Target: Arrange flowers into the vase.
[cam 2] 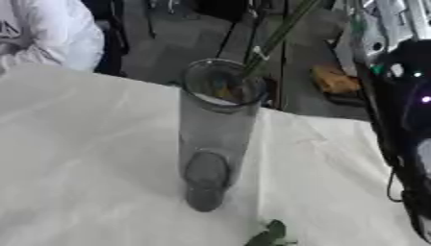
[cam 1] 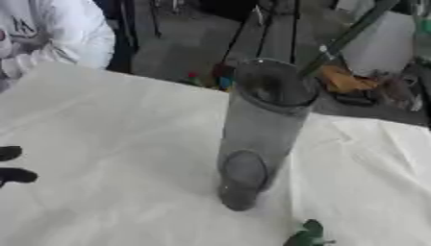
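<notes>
The white cloth-covered table fills the view, and near its middle stands the tall clear glass cylinder vase, upright, mouth open to the ceiling, ready to take stems. It sits well in from the table's edges, which I'd judge makes it easy for either arm to reach.

To the right of the vase, the robot's black right arm runs down the side of the right eye view. Its hand does not show clearly, so whether the fingers are curled or spread, I cannot tell.

A long thin green flower stem slants from above and to the right, down to the vase's rim, its lower end at or just inside the mouth. That looks like a stem mid-insertion, angled to slide down the glass wall.

Left of the vase, at the table's near-left edge, the left hand's dark fingertips peek in, holding nothing; too little shows to read their spread.

In front of the vase, slightly right, a small green leafy sprig lies on the cloth, apart from the glass, apparently waiting its turn.
</notes>
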Controlling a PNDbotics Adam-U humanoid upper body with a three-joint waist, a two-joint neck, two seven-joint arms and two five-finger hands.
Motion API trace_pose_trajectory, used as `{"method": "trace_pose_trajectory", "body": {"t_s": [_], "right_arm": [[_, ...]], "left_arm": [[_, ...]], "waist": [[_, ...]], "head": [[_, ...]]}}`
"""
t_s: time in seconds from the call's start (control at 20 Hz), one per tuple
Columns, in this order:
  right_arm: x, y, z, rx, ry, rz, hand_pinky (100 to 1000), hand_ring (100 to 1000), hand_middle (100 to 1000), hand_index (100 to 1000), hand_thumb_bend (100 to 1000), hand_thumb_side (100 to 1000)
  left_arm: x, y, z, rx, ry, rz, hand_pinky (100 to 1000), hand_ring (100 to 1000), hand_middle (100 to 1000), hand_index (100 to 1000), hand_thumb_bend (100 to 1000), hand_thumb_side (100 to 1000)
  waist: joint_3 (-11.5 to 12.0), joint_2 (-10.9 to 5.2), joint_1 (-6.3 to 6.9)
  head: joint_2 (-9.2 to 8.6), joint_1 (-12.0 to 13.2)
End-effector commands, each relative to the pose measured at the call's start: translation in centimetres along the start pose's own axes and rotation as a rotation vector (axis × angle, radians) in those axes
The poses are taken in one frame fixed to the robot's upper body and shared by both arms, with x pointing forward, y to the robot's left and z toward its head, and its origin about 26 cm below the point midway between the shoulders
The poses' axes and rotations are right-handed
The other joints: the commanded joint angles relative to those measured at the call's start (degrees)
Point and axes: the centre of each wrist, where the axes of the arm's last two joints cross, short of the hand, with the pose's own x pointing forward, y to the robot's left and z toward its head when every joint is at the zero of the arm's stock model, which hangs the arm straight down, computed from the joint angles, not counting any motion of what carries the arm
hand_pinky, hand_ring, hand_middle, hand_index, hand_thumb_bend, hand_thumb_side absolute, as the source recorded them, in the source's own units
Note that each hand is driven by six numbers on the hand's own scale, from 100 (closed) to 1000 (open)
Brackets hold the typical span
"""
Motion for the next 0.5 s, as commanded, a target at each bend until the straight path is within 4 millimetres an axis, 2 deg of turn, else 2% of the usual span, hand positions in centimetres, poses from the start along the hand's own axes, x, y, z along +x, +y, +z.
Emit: {"method": "trace_pose_trajectory", "body": {"t_s": [0.05,0.5], "right_arm": [[1.09,-0.12,-0.91,0.044,0.012,0.05,100,100,100,100,100,555],[0.83,-0.88,-0.15,-0.013,0.036,0.059,100,100,100,100,100,556]], "left_arm": [[0.55,-0.26,-0.48,-0.018,-0.029,0.004,536,674,709,920,343,1000],[0.57,-0.35,-0.54,-0.023,-0.03,0.006,536,673,709,920,339,1000]], "waist": [[0.11,-1.01,0.7],[0.6,-0.29,0.27]], "head": [[-0.94,-0.12],[-1.41,-0.08]]}}
